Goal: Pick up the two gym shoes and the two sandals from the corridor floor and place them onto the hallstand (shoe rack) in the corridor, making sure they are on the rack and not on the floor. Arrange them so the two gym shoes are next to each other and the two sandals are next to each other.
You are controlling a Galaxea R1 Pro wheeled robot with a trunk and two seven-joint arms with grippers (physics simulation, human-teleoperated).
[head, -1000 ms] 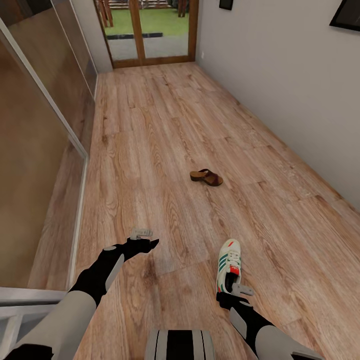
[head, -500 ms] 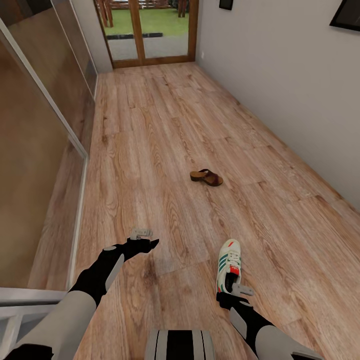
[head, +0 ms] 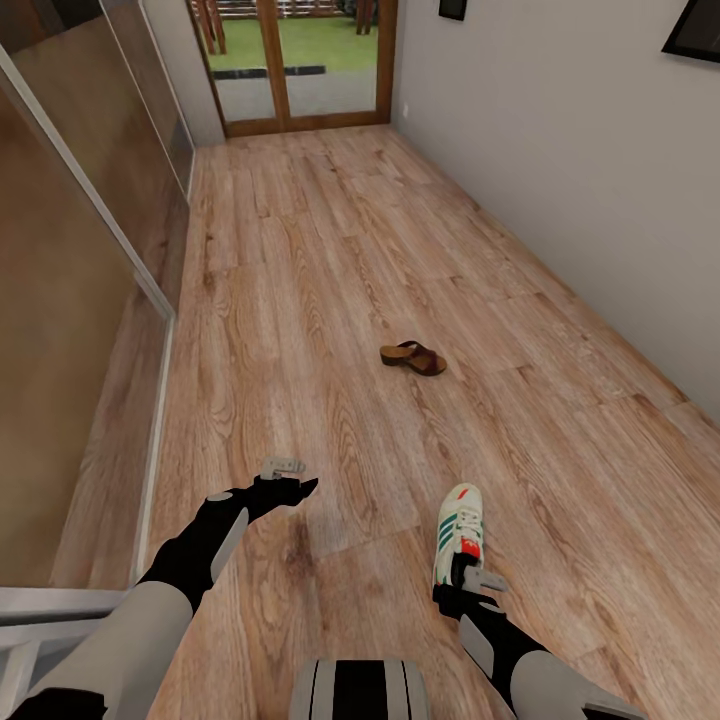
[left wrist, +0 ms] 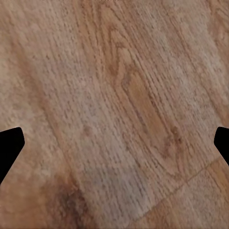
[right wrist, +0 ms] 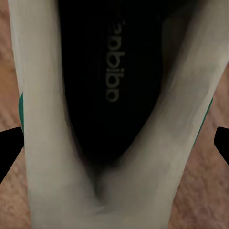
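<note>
One white gym shoe (head: 459, 528) with green stripes and a red tongue patch lies on the corridor floor (head: 330, 300), toe pointing away from me. My right gripper (head: 474, 579) hangs open just over its heel. In the right wrist view the shoe's dark opening (right wrist: 112, 81) lies between the wide-apart fingertips (right wrist: 9, 145). One brown sandal (head: 413, 357) rests farther up the corridor. My left gripper (head: 286, 474) is open above bare planks (left wrist: 114, 105), holding nothing. The other gym shoe, the other sandal and the hallstand are out of view.
A long glass-and-wood panelled wall (head: 70, 330) runs along the left. A plain grey wall (head: 560, 150) runs along the right. A glazed wooden door (head: 300, 60) closes the far end. A pale grey ledge (head: 40, 600) shows at the lower left corner.
The whole picture has slipped slightly, so the camera moved a little. Both arms and the shoes keep their places.
</note>
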